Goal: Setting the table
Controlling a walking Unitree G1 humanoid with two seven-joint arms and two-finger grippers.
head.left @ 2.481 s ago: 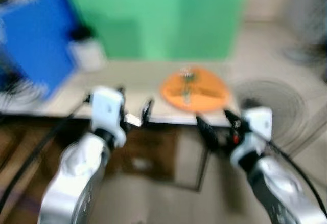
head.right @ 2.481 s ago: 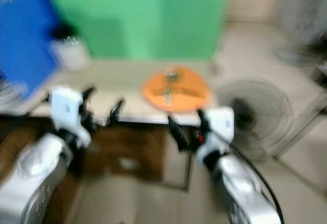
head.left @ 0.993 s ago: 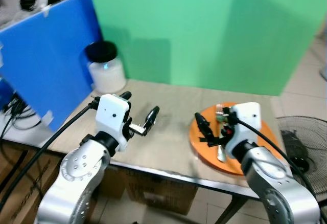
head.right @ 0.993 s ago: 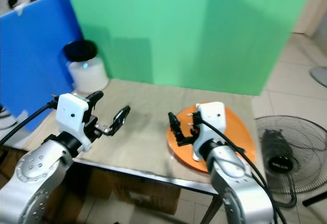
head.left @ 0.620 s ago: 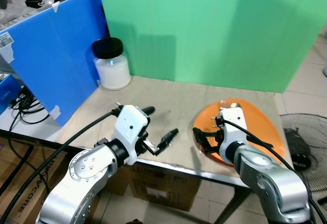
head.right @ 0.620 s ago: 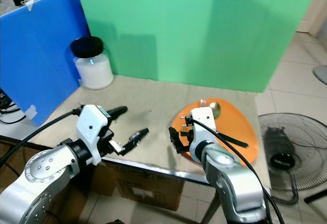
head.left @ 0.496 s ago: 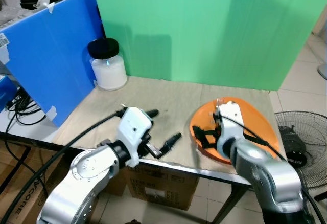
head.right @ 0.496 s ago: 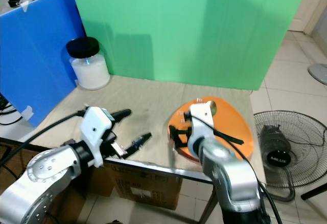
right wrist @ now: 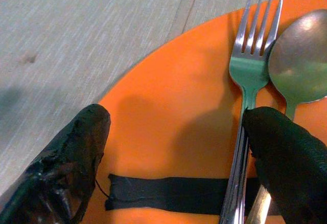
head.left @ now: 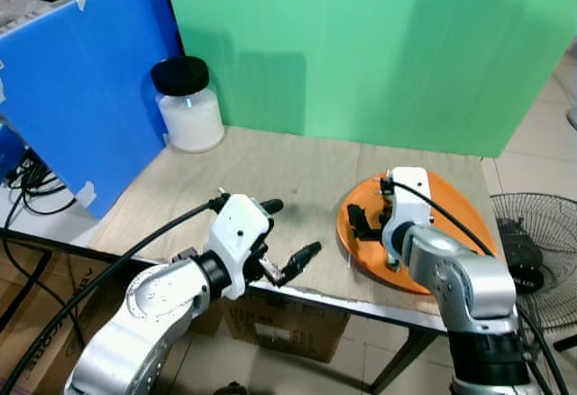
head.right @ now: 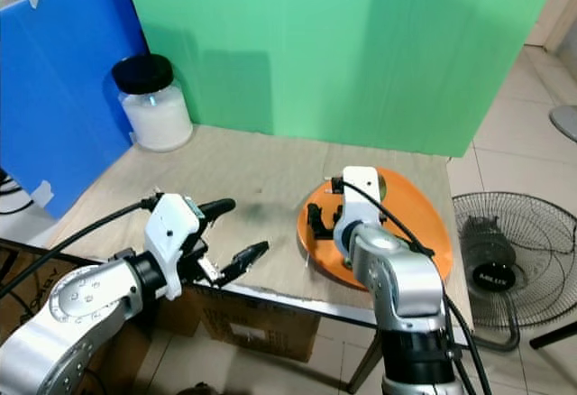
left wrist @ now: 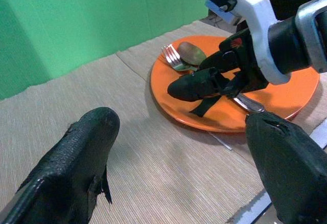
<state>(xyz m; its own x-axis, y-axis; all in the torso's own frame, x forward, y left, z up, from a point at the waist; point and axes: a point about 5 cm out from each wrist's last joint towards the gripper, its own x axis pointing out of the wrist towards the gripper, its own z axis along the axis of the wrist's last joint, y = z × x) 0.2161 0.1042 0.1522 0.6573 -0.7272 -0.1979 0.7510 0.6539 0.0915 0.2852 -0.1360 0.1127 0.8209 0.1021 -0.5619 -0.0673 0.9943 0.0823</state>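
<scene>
I noted one fork (right wrist: 248, 75) and one spoon (right wrist: 298, 55) lying side by side on one orange plate (head.left: 460, 224), directly under my right claw (right wrist: 173, 147), whose fingers stood wide apart, empty, one tip beside the fork's handle. My left claw (head.left: 288, 233) hovered open over the tabletop (head.left: 297, 169), well apart, with one white jar (head.left: 190, 106) well behind it.

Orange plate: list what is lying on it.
On the orange plate lie a fork, a spoon beside it and a black strip. The right tool hangs open above, its finger covering the handles.
</scene>
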